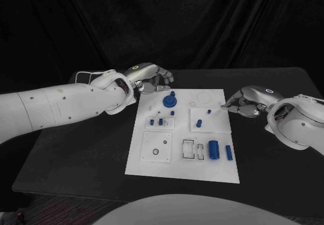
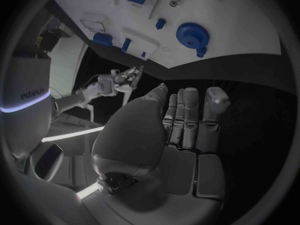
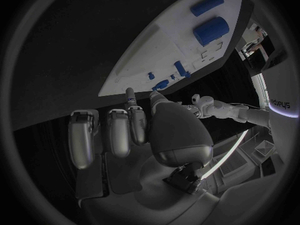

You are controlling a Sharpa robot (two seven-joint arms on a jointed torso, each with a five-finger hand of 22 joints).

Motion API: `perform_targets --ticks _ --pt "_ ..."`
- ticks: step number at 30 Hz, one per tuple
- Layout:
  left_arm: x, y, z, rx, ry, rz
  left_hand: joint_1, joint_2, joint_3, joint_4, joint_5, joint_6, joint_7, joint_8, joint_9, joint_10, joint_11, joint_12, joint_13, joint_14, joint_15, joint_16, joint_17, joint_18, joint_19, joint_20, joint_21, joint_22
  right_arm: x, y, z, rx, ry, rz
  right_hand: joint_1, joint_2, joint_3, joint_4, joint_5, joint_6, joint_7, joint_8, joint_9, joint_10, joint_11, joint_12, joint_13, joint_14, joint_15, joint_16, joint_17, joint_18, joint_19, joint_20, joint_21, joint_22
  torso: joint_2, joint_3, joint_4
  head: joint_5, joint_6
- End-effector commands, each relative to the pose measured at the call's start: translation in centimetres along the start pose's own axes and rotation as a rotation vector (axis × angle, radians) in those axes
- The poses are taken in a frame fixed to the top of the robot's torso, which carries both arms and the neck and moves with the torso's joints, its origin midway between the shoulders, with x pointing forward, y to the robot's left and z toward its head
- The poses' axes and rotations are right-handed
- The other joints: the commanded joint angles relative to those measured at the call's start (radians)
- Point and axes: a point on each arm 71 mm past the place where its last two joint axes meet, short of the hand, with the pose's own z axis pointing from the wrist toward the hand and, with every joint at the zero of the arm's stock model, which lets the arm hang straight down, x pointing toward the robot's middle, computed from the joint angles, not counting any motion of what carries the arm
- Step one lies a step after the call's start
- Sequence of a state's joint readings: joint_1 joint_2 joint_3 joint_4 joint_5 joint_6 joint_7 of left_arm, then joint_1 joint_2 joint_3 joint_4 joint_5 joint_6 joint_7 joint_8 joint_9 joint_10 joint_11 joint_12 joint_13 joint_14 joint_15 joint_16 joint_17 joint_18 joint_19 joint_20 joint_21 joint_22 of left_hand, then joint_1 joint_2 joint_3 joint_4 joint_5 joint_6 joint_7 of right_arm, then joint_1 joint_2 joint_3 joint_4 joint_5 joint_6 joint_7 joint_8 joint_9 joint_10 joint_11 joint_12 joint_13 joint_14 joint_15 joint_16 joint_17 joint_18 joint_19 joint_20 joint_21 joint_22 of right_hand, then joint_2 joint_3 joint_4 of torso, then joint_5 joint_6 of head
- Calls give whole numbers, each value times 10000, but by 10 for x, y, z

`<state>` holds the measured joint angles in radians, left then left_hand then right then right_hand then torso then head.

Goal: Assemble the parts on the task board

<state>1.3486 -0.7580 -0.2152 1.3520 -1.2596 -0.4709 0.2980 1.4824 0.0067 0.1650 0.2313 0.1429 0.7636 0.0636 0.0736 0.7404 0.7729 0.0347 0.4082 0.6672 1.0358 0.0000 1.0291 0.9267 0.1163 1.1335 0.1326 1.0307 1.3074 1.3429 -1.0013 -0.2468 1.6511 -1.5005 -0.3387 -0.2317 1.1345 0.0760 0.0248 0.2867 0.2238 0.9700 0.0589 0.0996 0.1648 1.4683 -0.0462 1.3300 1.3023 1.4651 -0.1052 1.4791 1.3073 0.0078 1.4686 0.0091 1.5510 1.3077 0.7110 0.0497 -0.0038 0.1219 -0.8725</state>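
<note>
Clearly we are midway: on the task board (image 1: 219, 174) the blue gear (image 1: 169, 101) looks seated, while two cylinders (image 1: 213, 149) lie loose; our left hand (image 1: 150, 78) and right hand (image 1: 244, 103) flank it, fingers curled, holding nothing.

Task board (image 1: 181, 171) lies mid-table (image 1: 81, 154), long side running near to far. Gear-topped part (image 1: 169, 100) stands near board's far edge, left of centre. Two small pegs (image 1: 156, 122) sit in left-side block at mid-board; two pegs (image 1: 199, 123) in right-side block. Large cylinder (image 1: 213, 149) and slimmer one (image 1: 229, 152) lie side by side toward near right corner. Left hand (image 1: 150, 79) off far left corner; right hand (image 1: 244, 102) off right edge.
</note>
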Motion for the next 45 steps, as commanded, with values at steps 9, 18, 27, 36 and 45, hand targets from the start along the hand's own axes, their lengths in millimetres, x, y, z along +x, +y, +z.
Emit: perform_targets --ticks 9,18,27,36,45 --pt "30 -27 20 3555 1645 4036 -143 -1030 616 -93 -388 845 -673 -94 -3066 469 -468 -1994 -3099 2863 -613 1161 752 -357 2446 -518 1867 1458 0 0 -1 -39 -107 12 86 -18 -52 18 48 77 -27 -61 -9 13 55 -37 14 691 67 -50 606 -21 903 71 -2 2556 30 -16 -27 -8 -2" --pt "39 -29 26 3196 2411 3997 -553 -1089 392 -354 -534 803 -839 -90 -3729 886 -207 -2011 -3469 3605 -536 2379 1852 -526 3028 -697 2670 1790 0 0 -1 -65 -104 13 86 -17 -54 18 48 82 -28 -60 -9 9 55 -51 -1 691 67 -50 607 -23 906 70 2 2558 70 -18 -102 65 -2" --pt "47 -28 26 2871 2798 3892 -729 -1074 368 -487 -452 1236 -620 16 -3941 1407 -222 -1798 -3373 3471 -554 2397 1663 -509 2993 -749 2570 1772 0 1 -1 -83 -83 14 86 -17 -54 18 48 82 -28 -60 -9 9 55 -51 -1 691 67 -50 607 -23 906 70 2 2558 106 6 -120 85 -2" --pt "51 -28 24 2744 2997 3794 -1059 -980 289 -459 -536 1440 -480 31 -4053 1648 -204 -1565 -3133 3417 -532 2439 1581 -508 2982 -748 2545 1770 0 0 -1 -69 -65 13 85 -13 -58 21 48 90 -28 -59 -10 4 54 -75 -26 689 67 -57 592 -22 904 70 -1 2557 80 -20 -102 64 -2" --pt "53 -25 21 2607 3156 3748 -1009 -912 402 -602 -209 1704 -333 74 -4109 1804 -297 -1367 -2931 3360 -591 2430 1459 -498 2958 -758 2493 1757 0 0 -1 -67 -36 3 88 -10 -59 19 50 92 -28 -62 -12 3 54 -84 -35 690 67 -54 598 -15 891 70 -23 2548 73 -18 -107 84 -2"
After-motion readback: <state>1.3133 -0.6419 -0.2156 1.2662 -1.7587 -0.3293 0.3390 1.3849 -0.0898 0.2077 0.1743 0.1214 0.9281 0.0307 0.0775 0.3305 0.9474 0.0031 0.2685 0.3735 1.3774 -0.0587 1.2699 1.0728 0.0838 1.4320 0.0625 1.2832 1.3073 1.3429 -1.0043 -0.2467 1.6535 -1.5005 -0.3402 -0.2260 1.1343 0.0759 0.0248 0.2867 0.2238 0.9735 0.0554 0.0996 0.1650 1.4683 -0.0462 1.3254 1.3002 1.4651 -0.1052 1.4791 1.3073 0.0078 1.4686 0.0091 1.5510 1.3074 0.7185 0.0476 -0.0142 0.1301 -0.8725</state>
